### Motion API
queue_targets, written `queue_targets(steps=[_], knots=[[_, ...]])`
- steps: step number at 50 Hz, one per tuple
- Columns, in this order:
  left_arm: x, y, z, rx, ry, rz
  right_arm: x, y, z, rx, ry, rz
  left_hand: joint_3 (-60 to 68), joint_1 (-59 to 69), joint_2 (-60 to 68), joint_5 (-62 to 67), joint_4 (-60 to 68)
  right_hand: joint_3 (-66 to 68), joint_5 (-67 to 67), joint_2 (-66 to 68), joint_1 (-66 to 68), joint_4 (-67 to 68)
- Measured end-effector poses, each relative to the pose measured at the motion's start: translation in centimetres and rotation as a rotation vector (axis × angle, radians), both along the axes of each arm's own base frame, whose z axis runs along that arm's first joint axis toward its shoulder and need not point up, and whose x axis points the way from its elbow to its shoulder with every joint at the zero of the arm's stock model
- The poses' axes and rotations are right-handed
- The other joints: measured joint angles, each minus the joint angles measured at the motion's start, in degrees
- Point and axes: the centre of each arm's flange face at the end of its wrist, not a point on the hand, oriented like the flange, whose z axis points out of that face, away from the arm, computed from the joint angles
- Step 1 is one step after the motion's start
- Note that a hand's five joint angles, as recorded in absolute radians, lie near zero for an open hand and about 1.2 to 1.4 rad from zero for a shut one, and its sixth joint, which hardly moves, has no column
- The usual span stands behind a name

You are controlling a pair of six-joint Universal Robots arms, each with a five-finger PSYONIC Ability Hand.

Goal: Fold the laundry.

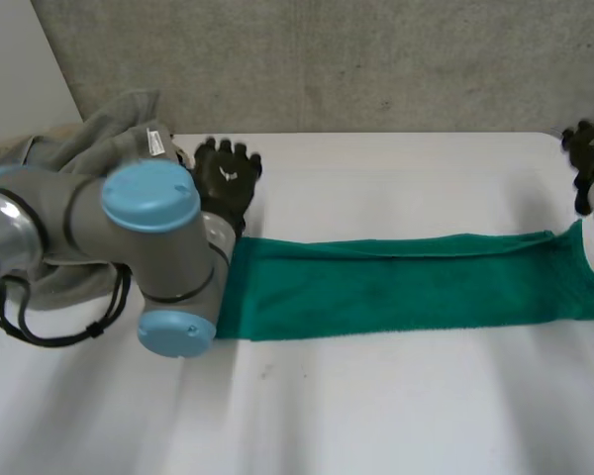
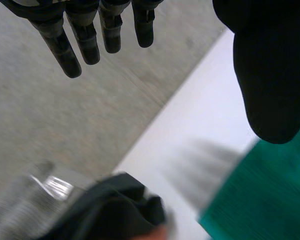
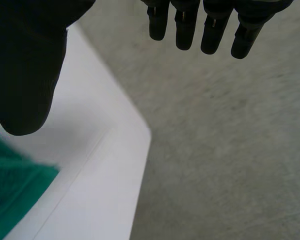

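A green towel [image 1: 396, 282] lies folded into a long narrow strip across the white table [image 1: 376, 406]. My left hand [image 1: 226, 178] hovers just beyond the strip's left end, open, fingers [image 2: 85, 35] straight and holding nothing. The towel's corner [image 2: 260, 200] lies below its thumb [image 2: 272, 75]. My right hand [image 1: 589, 148] is raised past the strip's right end at the table's right edge, open and empty. In the right wrist view its thumb [image 3: 25, 65] stands over the towel's corner [image 3: 10, 195], with the fingers [image 3: 215, 25] spread apart.
A heap of grey clothing [image 1: 89, 148] sits at the table's back left, beside my left arm [image 1: 148, 247]; it also shows as the grey heap [image 2: 30, 210] beyond the left hand's fingertips. The table's corner [image 3: 135, 135] drops to a grey floor [image 3: 230, 150]. A grey wall [image 1: 376, 59] stands behind.
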Motion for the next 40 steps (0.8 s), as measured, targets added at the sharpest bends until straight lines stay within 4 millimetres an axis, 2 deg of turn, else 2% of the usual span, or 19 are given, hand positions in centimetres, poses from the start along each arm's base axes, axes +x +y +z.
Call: queue_targets(steps=[1,2,5,8,12,16,18,23,30,35,36,37,38,40], knots=[[0.2,0.2,1.1,-0.019,0.015,0.002,-0.4,0.6,1.8,-0.028,-0.043,0.014,0.0,0.0,0.0,0.0,0.0,0.0,0.0,0.0,0.0,0.0],[0.4,0.3,1.6,-0.026,0.021,0.004,-0.7,1.0,2.8,-0.037,-0.065,0.028,0.0,0.0,0.0,0.0,0.0,0.0,0.0,0.0,0.0,0.0],[0.9,0.7,2.7,-0.037,0.031,0.008,-1.6,2.3,4.5,-0.029,-0.101,0.079,0.0,0.0,0.0,0.0,0.0,0.0,0.0,0.0,0.0,0.0],[1.6,1.3,3.0,-0.031,0.027,0.011,-2.6,3.6,5.0,0.025,-0.12,0.123,0.0,0.0,0.0,0.0,0.0,0.0,0.0,0.0,0.0,0.0],[2.2,2.3,2.5,-0.004,0.011,0.01,-4.0,5.0,4.4,0.121,-0.14,0.137,0.0,0.0,0.0,0.0,0.0,0.0,0.0,0.0,0.0,0.0],[2.9,3.6,1.4,0.044,-0.002,0.005,-5.9,6.3,2.4,0.244,-0.162,0.115,0.0,0.0,0.0,0.0,0.0,0.43,0.28,0.33,0.21,0.39],[3.2,4.4,0.7,0.081,0.008,-0.002,-6.9,6.9,0.8,0.297,-0.156,0.11,0.0,0.0,0.0,0.0,0.0,3.31,3.02,2.98,1.7,3.42],[3.6,5.5,-0.1,0.138,0.05,-0.023,-8.0,7.9,-2.0,0.353,-0.102,0.125,0.0,0.0,0.0,0.0,0.0,5.67,5.62,5.25,3.96,5.97],[3.5,6.2,-0.6,0.175,0.081,-0.048,-9.1,7.9,-5.9,0.375,-0.036,0.143,0.0,0.0,0.0,0.0,0.0,6.86,6.72,6.1,4.81,7.06],[3.5,6.2,-0.7,0.177,0.083,-0.051,-9.7,6.7,-7.6,0.341,-0.011,0.133,0.0,0.0,0.0,0.0,0.0,20.71,20.31,20.43,20.43,20.79],[3.5,6.2,-0.6,0.177,0.082,-0.051,-9.9,6.4,-7.9,0.333,-0.007,0.128,0.0,0.0,0.0,0.0,0.0,37.12,36.44,37.3,36.26,37.12],[3.5,6.3,-0.6,0.176,0.083,-0.051,-10.0,6.2,-8.0,0.327,-0.003,0.124,0.0,0.0,0.0,0.0,0.0,41.69,39.87,42.07,40.93,40.62],[3.5,6.3,-0.5,0.174,0.083,-0.051,-10.3,5.9,-8.3,0.319,0.003,0.114,0.0,0.0,0.0,0.0,0.0,51.13,50.16,51.78,49.71,51.13],[3.5,6.3,-0.4,0.171,0.085,-0.052,-10.7,5.3,-8.6,0.31,0.013,0.09,0.0,0.0,0.0,0.0,0.0,54.78,52.92,54.97,51.0,54.83]])
